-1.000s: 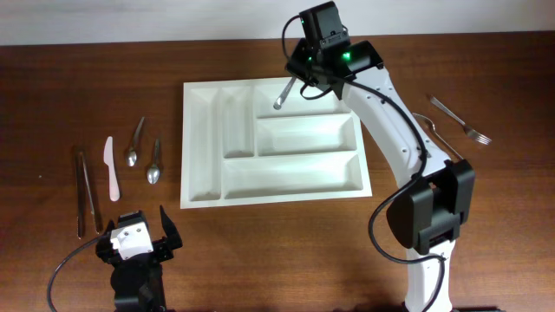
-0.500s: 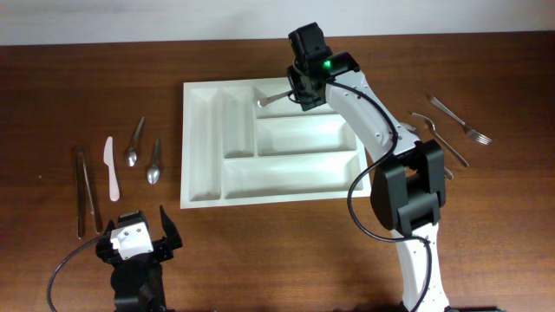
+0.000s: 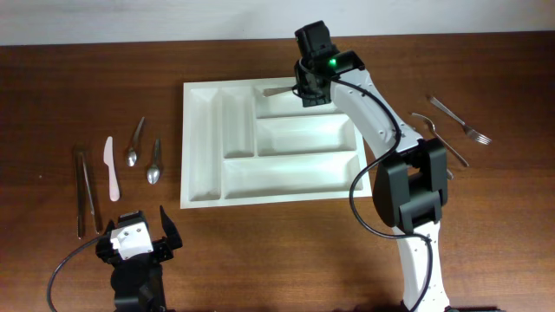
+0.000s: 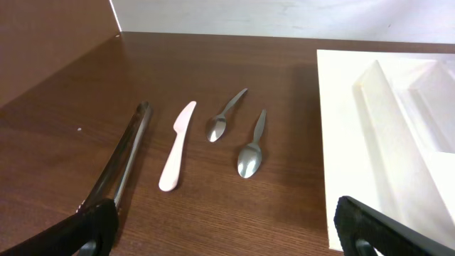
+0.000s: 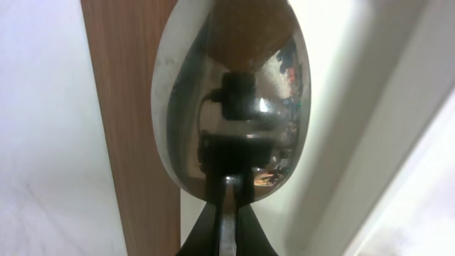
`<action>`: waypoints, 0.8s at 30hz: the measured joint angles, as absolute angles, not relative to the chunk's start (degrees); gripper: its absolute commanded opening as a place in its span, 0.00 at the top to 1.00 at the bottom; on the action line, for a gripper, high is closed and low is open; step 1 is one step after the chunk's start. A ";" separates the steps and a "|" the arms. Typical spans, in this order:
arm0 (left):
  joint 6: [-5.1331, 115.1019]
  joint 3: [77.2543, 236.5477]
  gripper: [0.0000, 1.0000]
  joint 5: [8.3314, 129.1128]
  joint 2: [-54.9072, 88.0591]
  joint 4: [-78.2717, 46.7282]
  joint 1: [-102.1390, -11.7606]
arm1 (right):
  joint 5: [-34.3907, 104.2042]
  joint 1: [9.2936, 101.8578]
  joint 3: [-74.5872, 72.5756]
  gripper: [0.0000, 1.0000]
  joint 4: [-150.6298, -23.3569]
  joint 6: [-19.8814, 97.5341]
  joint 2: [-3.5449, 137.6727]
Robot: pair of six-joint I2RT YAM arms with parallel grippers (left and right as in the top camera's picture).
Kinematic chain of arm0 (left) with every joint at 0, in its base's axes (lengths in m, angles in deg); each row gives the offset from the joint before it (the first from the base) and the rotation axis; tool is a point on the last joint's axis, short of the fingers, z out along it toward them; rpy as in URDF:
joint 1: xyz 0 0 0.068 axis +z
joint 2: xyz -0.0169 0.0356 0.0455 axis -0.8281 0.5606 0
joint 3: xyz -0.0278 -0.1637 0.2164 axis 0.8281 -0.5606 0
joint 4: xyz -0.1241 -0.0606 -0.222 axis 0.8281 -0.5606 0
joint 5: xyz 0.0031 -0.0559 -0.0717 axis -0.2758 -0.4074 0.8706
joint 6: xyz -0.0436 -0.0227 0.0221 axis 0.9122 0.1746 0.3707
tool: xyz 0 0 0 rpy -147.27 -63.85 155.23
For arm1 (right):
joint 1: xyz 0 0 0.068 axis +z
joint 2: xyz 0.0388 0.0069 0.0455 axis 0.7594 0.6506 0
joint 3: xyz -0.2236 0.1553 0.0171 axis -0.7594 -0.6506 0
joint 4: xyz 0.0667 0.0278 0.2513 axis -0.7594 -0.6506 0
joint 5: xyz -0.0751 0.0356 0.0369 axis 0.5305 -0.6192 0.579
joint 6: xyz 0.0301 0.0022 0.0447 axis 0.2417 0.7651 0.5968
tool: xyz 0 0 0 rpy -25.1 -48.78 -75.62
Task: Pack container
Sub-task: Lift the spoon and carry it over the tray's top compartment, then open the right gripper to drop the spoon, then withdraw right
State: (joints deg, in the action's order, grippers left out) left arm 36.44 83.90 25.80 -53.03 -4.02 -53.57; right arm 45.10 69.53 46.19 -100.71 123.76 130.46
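Note:
The container (image 3: 286, 173) is a large white tray lying mid-table; its left part shows in the left wrist view (image 4: 384, 128). My right gripper (image 3: 305, 89) hovers over the top long compartment, shut on the handle of a metal spoon (image 3: 276, 89) that points left along it. In the right wrist view the spoon bowl (image 5: 234, 92) fills the frame ahead of the shut gripper (image 5: 226, 227), with white tray walls (image 5: 377, 107) below. My left gripper (image 3: 139, 224) stands open near the front left edge, nothing between its fingers (image 4: 227, 227).
Left of the tray lie two metal spoons (image 3: 133, 143) (image 3: 154, 162), a white plastic knife (image 3: 111, 169) and long metal pieces (image 3: 85, 191). Forks (image 3: 458, 119) (image 3: 438, 137) lie right of the tray, beside the right arm.
The right gripper has come down and turned with the spoon, which now lies level along the top compartment. The left arm has not moved.

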 measured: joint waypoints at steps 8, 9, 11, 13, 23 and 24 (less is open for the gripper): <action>36.44 83.90 0.01 25.80 -53.03 -4.02 -53.57 | 45.10 68.02 46.19 0.96 -101.17 123.94 130.94; 36.44 83.90 0.01 25.80 -53.03 -4.02 -53.57 | 45.10 67.91 46.19 0.96 -101.30 123.87 131.09; 36.44 83.90 0.01 25.80 -53.03 -4.02 -53.57 | 45.10 67.91 46.19 0.96 -101.41 123.87 131.51; 36.44 83.90 0.01 25.80 -53.03 -4.02 -53.57 | 45.10 67.91 46.19 0.96 -101.71 123.89 132.01; 36.44 83.90 0.01 25.80 -53.03 -4.02 -53.57 | 45.10 67.91 46.19 0.66 -101.69 123.46 133.41; 36.42 83.90 0.01 25.80 -53.03 -4.02 -53.57 | 45.10 67.91 46.19 0.61 -101.41 123.22 133.43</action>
